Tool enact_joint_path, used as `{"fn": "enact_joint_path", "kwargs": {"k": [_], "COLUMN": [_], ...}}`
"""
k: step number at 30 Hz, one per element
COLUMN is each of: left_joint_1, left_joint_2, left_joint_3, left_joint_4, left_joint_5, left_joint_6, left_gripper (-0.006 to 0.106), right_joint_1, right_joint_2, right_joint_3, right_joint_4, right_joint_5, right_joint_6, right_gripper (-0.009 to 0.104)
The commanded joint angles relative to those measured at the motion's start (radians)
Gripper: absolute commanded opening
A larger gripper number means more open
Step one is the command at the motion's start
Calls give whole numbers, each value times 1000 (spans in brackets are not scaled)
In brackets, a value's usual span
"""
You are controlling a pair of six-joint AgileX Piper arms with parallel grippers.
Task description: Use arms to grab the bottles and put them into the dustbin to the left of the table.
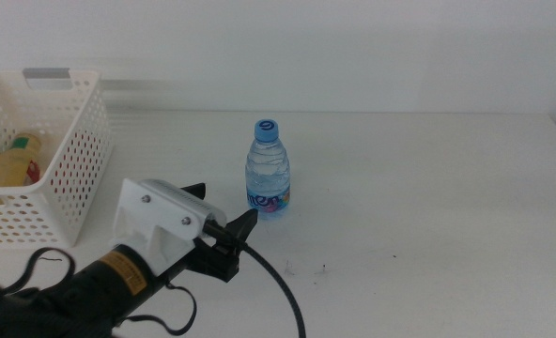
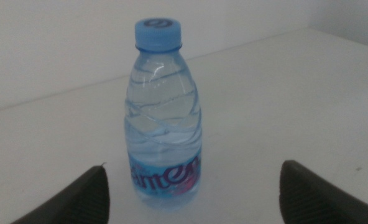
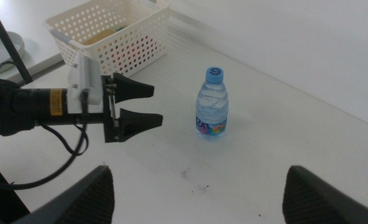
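I have the left end effector (image 1: 243, 225) low in the frame, left of centre in the middle view, pointed at the water bottle (image 1: 268, 170), which stands upright near the centre of the bench (image 1: 428, 197). Its jaws are spread wide and empty; in the left wrist view the bottle (image 2: 164, 112) sits squarely between them but a little beyond the tips, not yet touched. I read this as the approach step for the last loose bottle, since the dustbin (image 1: 67, 160) at the left edge of the frame already holds a yellow-tea bottle (image 1: 13, 158) and something red beside it.

The next move, as I judge it, calls for a straight push forward until the jaws flank the bottle's body, then a close on the ribbed middle rather than the cap. The bottle looks light, so a nudge could tip it.

The right end effector (image 3: 199, 186) hangs high over the bench, jaws wide, holding nothing, and watches the scene.

The bench is plain white with a few dark specks in front of the bottle. Behind it is a bare pale wall.
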Motion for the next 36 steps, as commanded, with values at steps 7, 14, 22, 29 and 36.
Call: {"fn": "enact_joint_path", "kwargs": {"k": [7, 14, 22, 29, 36], "left_joint_1": [7, 7, 7, 7, 7], "left_joint_2": [149, 237, 341, 438, 521], "left_joint_3": [-92, -199, -322, -435, -528], "left_joint_4": [-2, 7, 0, -1, -1], "left_joint_5": [-60, -57, -27, -27, -27], "left_joint_6": [-15, -32, -38, -41, -66], "left_gripper": [94, 94, 94, 94, 94], "right_joint_1": [-7, -7, -7, -7, -7], "right_joint_2": [-4, -4, -4, -4, -4], "right_joint_3": [-4, -4, -4, -4, -4], "right_joint_4": [0, 0, 0, 0, 0], "right_joint_5": [-5, -5, -5, -5, -5], "right_joint_6": [-8, -8, -8, -8, -8], "right_gripper": [83, 83, 83, 83, 83]}}
